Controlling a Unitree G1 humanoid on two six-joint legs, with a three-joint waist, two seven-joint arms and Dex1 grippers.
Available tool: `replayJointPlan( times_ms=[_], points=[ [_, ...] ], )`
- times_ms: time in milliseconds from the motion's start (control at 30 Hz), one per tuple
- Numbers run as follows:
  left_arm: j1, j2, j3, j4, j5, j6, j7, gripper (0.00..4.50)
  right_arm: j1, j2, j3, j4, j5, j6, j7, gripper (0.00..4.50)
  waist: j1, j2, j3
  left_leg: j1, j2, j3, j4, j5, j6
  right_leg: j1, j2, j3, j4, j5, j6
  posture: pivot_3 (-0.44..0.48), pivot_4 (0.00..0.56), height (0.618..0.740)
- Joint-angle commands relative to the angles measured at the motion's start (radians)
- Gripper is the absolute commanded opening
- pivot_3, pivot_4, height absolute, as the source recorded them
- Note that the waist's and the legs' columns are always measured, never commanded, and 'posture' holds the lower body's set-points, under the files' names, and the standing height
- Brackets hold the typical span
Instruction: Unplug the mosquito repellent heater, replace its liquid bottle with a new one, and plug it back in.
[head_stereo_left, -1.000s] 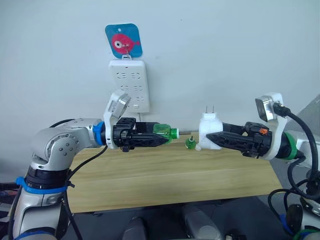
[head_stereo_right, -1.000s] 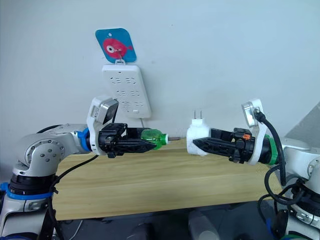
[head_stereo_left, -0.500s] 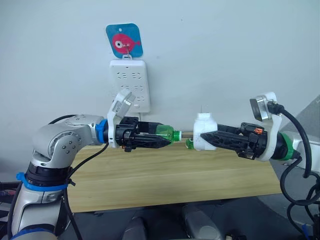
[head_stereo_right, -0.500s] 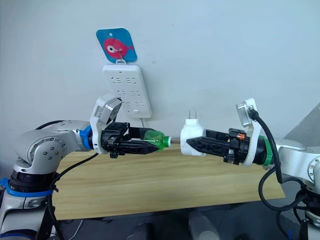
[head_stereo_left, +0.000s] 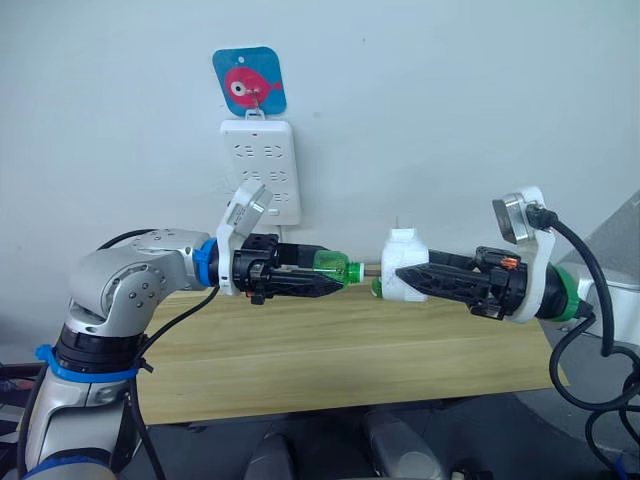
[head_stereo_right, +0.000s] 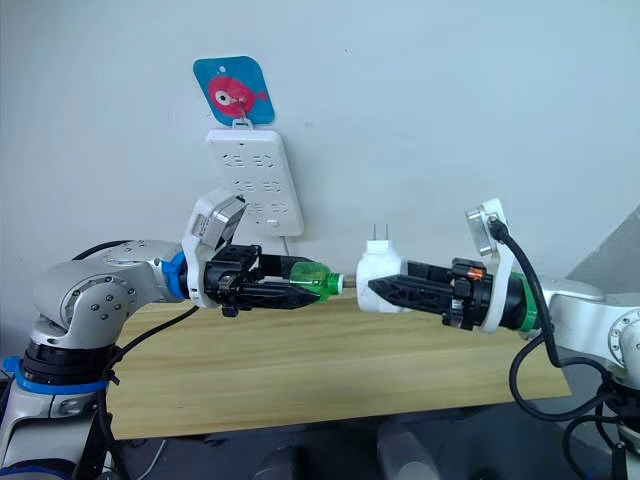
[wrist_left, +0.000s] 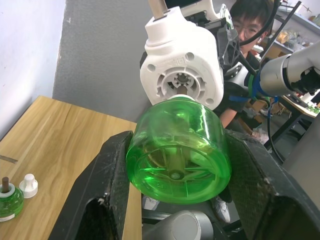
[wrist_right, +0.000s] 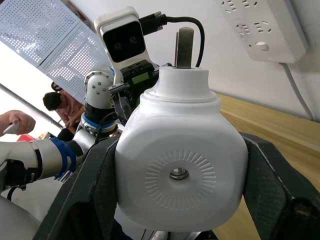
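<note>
A wooden table (head_stereo_left: 330, 350) is seen nearest, lying below both arms. Above it, the two grippers are held level and point at each other across the middle of the scene.

The left gripper (head_stereo_left: 325, 280) is reached in from 9 o'clock, and its two black fingers (wrist_left: 107, 185) are pressed against the sides of a green bottle (head_stereo_left: 335, 268), which is pinched between them with its neck pointing toward 3 o'clock. In the left wrist view the bottle's round base (wrist_left: 175, 150) is seen clamped between both fingers.

The right gripper (head_stereo_left: 405, 278) is reached in from 3 o'clock, and its fingers (wrist_right: 85, 190) are closed on the white heater (head_stereo_left: 403, 262), which is held in the air well above the far part of the table. The heater's two metal prongs (head_stereo_right: 378, 232) point toward 12 o'clock. Its open socket faces the bottle, and the bottle's neck is lined up with that socket, either touching or just short of it; which one cannot be told.

On the table, in the left wrist view, a second small green bottle (wrist_left: 9, 200) and a little white cap (wrist_left: 28, 185) are seen just beside each other.

Farthest back, a white power strip (head_stereo_left: 262, 170) is hung on the wall at 12 o'clock, with a blue fish card (head_stereo_left: 248, 80) directly above it. A person (wrist_left: 250, 25) is seen in the background of the left wrist view.
</note>
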Motion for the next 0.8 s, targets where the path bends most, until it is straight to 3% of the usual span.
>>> replayJointPlan(
  times_ms=[33,800],
  points=[
    [-0.015,-0.015,0.005,-0.01,-0.005,-0.017,-0.002,2.37,-0.007,-0.012,-0.002,-0.03,0.011,-0.028,0.02,2.97,0.001,0.0,0.0,0.0,0.0,0.0,0.0,0.0,0.0,0.0,0.0,0.0,0.0,0.0,0.0,-0.211,0.083,0.704],
    [-0.017,-0.059,-0.023,-0.015,0.033,-0.038,-0.024,2.37,-0.006,-0.017,0.021,-0.035,0.019,-0.059,0.004,2.97,0.005,0.0,0.0,-0.003,0.0,0.0,0.006,0.0,0.0,0.0,0.0,0.0,0.0,0.002,0.003,-0.213,0.087,0.704]
  ],
)
